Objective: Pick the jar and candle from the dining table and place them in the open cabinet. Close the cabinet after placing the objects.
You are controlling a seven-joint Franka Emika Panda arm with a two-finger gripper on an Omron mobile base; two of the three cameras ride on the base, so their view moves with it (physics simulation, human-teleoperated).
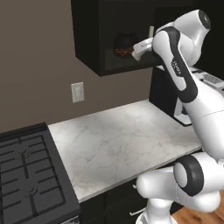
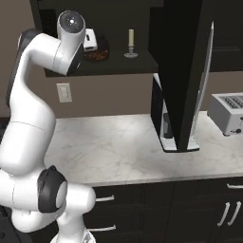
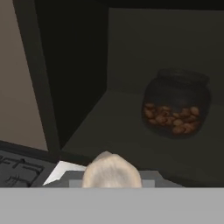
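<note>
no words, labels, brands or numbers can be read anywhere. a small grey mark sits on the arm (image 1: 177, 65), too blurred to make out.

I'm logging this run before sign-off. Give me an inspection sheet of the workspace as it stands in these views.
Surface: marble counter, bare at left.
Job's things: jar and candle both stand inside the open cabinet, apart from each other; cabinet door not yet closed.
Clutter: toaster on the counter at right.
Hand: hand at the cabinet opening near the jar, shut; whether it holds anything cannot be told.
Cables: nothing seen.
Surroundings: stove left of the counter, wall outlet, black drawers below.
</note>
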